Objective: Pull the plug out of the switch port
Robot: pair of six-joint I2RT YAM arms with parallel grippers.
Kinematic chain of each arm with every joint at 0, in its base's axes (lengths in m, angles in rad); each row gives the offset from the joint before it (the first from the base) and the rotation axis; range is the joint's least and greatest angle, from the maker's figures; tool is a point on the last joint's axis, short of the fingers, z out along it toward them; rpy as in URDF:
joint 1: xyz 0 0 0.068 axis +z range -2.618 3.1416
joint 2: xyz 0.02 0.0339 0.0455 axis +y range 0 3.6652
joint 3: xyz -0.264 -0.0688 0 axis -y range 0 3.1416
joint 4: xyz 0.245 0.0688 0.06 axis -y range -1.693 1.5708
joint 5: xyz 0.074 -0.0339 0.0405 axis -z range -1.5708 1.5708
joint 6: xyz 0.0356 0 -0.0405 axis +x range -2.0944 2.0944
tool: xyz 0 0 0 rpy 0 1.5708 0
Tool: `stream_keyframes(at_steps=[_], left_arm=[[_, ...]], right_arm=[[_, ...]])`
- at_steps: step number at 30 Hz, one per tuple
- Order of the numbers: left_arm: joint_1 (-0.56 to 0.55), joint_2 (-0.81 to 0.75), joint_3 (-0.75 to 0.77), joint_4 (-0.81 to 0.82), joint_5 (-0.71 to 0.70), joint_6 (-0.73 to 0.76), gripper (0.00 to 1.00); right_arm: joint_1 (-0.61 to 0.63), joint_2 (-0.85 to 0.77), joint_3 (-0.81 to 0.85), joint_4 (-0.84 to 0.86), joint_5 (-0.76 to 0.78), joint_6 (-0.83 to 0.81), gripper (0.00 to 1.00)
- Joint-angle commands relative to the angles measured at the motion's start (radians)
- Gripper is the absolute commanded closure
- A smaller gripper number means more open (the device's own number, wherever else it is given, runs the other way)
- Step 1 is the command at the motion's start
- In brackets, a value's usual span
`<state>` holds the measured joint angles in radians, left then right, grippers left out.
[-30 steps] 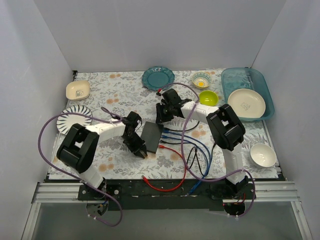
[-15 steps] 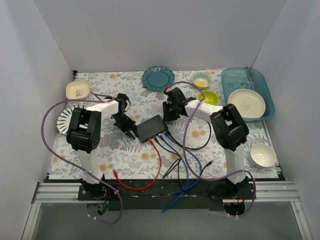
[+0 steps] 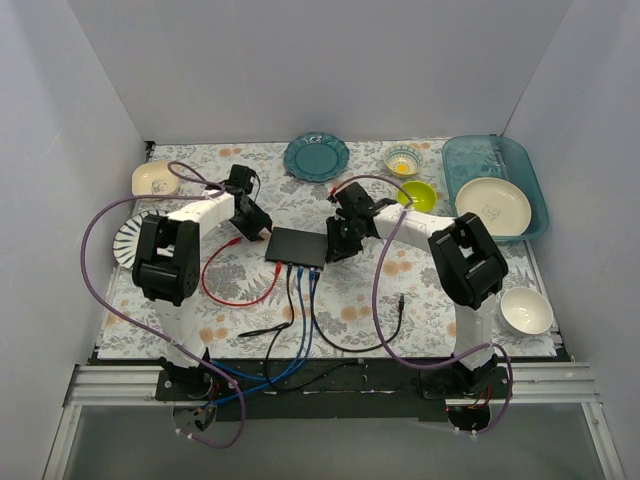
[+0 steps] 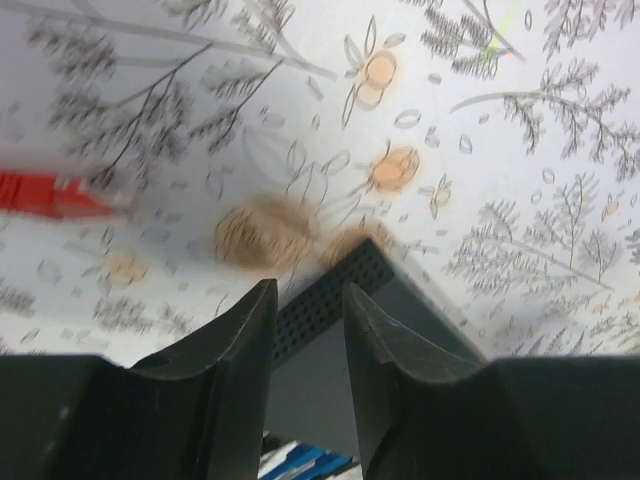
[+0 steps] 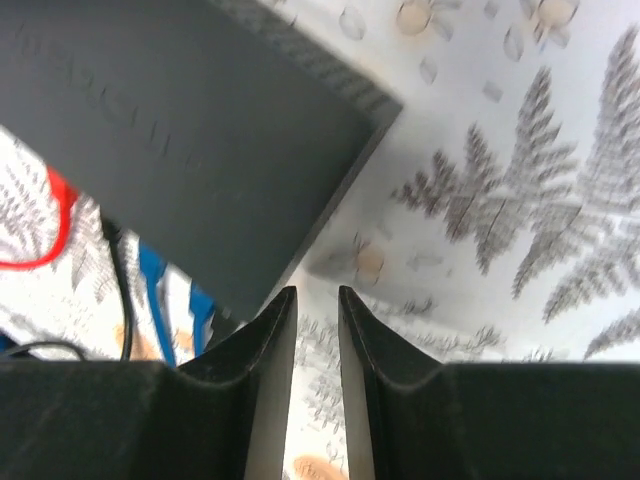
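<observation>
The switch (image 3: 297,246) is a flat black box in the middle of the table, its socket edge facing the near side. Blue cables (image 3: 300,275) and black ones run from that edge toward me. A red cable (image 3: 215,288) loops to its left; its loose red plug (image 4: 45,195) lies on the cloth. My left gripper (image 3: 254,228) is at the switch's far-left corner, jaws a little apart and empty (image 4: 308,288), with the switch (image 4: 410,310) just beyond them. My right gripper (image 3: 338,243) is at the switch's right end, jaws narrowly apart and empty (image 5: 315,292), beside the switch (image 5: 180,130).
A teal plate (image 3: 316,157), a small bowl (image 3: 402,160) and a green bowl (image 3: 417,196) stand at the back. A teal tray (image 3: 520,160) with a white plate is at the back right, and a white bowl (image 3: 526,310) at the right. A striped plate (image 3: 128,240) and a cream dish (image 3: 155,180) are at the left.
The switch has turned and slid, so its socket edge now faces the near side. The cables have swung left and toward me. Both grippers have moved with it, the left one far-left.
</observation>
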<state>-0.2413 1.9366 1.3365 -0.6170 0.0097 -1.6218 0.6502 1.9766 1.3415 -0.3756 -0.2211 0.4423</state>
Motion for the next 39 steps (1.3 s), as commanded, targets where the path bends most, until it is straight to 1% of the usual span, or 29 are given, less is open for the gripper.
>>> stream_keyframes(at_steps=[1, 4, 7, 8, 12, 14, 16, 17, 20, 21, 24, 27, 31, 33, 37, 39], left_arm=[[-0.013, -0.204, -0.107, 0.02, -0.088, -0.001, 0.67], [-0.012, -0.223, -0.181, 0.002, -0.143, -0.012, 0.66], [-0.012, -0.189, -0.201, -0.013, -0.169, -0.023, 0.66], [-0.012, -0.145, -0.194, -0.027, -0.169, -0.026, 0.66], [-0.012, -0.064, -0.189, -0.009, -0.125, -0.026, 0.67], [-0.015, -0.05, -0.194, 0.02, -0.065, -0.018, 0.67], [-0.032, -0.036, -0.195, 0.042, -0.012, -0.009, 0.69], [-0.041, -0.034, -0.194, 0.058, 0.027, -0.003, 0.69], [-0.098, -0.03, -0.18, 0.074, 0.076, 0.014, 0.7], [-0.133, -0.03, -0.174, 0.077, 0.085, 0.013, 0.7], [-0.199, -0.037, -0.177, 0.079, 0.093, 0.004, 0.7], [-0.233, -0.067, -0.21, 0.092, 0.108, -0.033, 0.7], [-0.25, -0.123, -0.308, 0.129, 0.144, -0.09, 0.71], [-0.265, -0.146, -0.327, 0.14, 0.148, -0.101, 0.71], [-0.285, -0.188, -0.359, 0.14, 0.136, -0.128, 0.71], [-0.289, -0.224, -0.373, 0.131, 0.119, -0.147, 0.71]], right_arm=[[0.006, -0.137, -0.12, 0.038, -0.07, 0.03, 0.68], [0.019, -0.168, -0.226, 0.098, -0.104, 0.064, 0.69], [0.023, -0.139, -0.252, 0.132, -0.126, 0.082, 0.69], [0.022, -0.125, -0.228, 0.129, -0.126, 0.082, 0.69], [0.02, -0.033, -0.128, 0.116, -0.123, 0.079, 0.69], [0.008, 0.001, -0.063, 0.104, -0.121, 0.087, 0.69], [-0.006, 0.04, -0.035, 0.098, -0.118, 0.104, 0.69], [-0.023, 0.05, -0.024, 0.098, -0.11, 0.11, 0.69], [-0.067, 0.077, -0.002, 0.099, -0.098, 0.127, 0.69], [-0.079, 0.082, 0.007, 0.101, -0.098, 0.13, 0.69], [-0.115, 0.099, 0.018, 0.093, -0.1, 0.131, 0.69], [-0.133, 0.099, 0.025, 0.09, -0.084, 0.128, 0.69], [-0.141, 0.097, 0.042, 0.069, -0.063, 0.101, 0.69], [-0.142, 0.091, 0.045, 0.035, -0.038, 0.075, 0.69], [-0.142, 0.038, 0.007, 0.026, 0.011, 0.049, 0.69], [-0.141, -0.001, -0.013, 0.009, 0.046, 0.041, 0.66]])
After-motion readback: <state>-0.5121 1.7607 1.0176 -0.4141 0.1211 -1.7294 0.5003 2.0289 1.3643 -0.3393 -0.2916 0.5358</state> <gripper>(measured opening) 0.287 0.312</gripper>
